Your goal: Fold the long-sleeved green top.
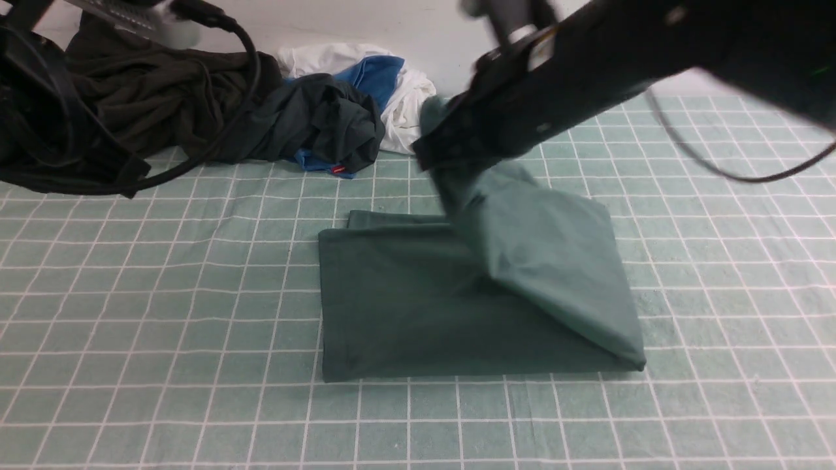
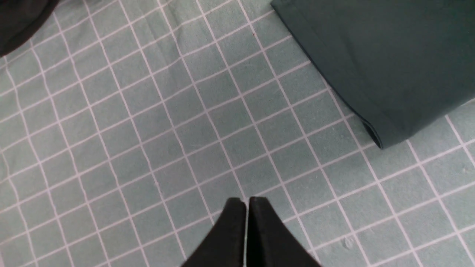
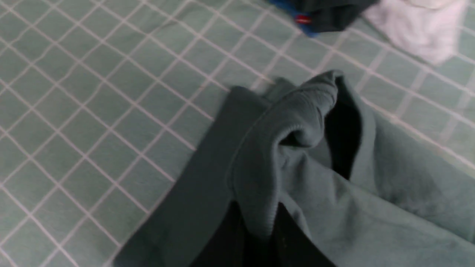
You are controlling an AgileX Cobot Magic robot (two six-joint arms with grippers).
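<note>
The green long-sleeved top point(image 1: 418, 307) lies partly folded in the middle of the checked cloth. My right gripper point(image 1: 450, 170) is shut on a bunched ribbed edge of the top point(image 3: 259, 174) and holds it lifted above the far side, so the right half hangs as a slanted flap point(image 1: 562, 261). In the right wrist view my right gripper point(image 3: 256, 218) has fabric pinched between its black fingers. My left gripper point(image 2: 246, 202) is shut and empty above bare cloth, apart from the top's folded corner point(image 2: 374, 133). The left arm sits at the far left in the front view.
A pile of other clothes lies at the back: a dark blackish-green garment point(image 1: 163, 98), a dark teal garment point(image 1: 320, 124), blue and white pieces point(image 1: 392, 85). A black cable point(image 1: 215, 143) runs across the pile. The checked cloth point(image 1: 163, 326) covers the table.
</note>
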